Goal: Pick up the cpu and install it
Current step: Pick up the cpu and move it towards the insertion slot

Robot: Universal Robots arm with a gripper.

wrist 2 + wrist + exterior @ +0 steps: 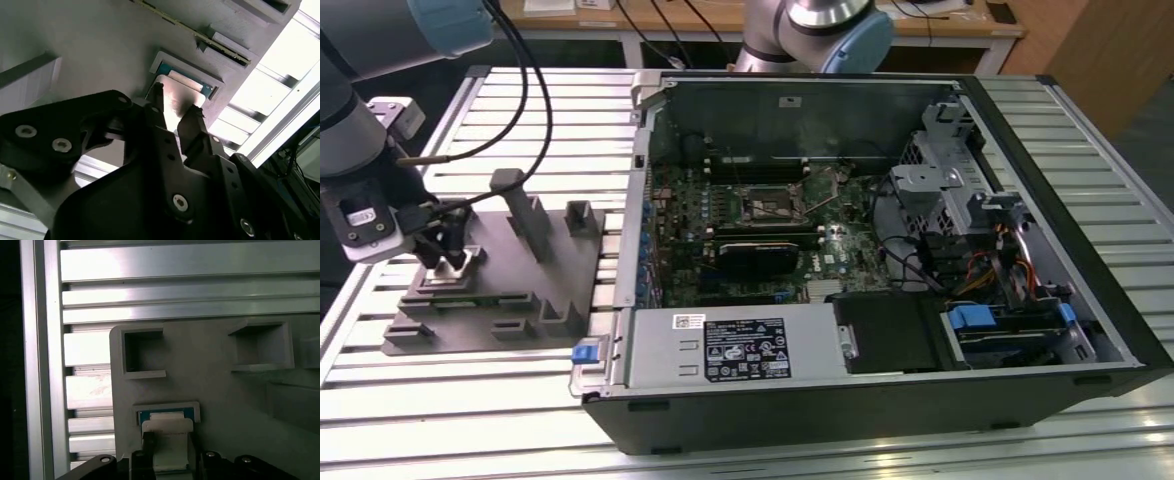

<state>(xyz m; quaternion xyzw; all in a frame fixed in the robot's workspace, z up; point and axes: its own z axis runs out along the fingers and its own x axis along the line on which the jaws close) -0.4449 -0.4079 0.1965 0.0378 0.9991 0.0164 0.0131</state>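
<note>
The cpu [167, 426], a small square chip with a pale silver top and a blue-green edge, lies in a shallow pocket of the grey plastic tray [520, 290] at the exterior view's left. My gripper [447, 262] is down on that pocket. In both wrist views its black fingers [192, 125] stand against two opposite sides of the cpu [176, 95], whose silver top shows between them; the gripper [175, 106] [170, 442] is partly open around it. The dark square socket [767, 203] sits in the middle of the motherboard inside the open computer case [881, 330].
Upright blocks [530, 215] rise from the tray just to the gripper's right in the exterior view. The case wall [638, 200] stands between tray and motherboard. A second arm's base [821, 30] is behind the case. Cables and drive cages [974, 230] crowd the case's right side.
</note>
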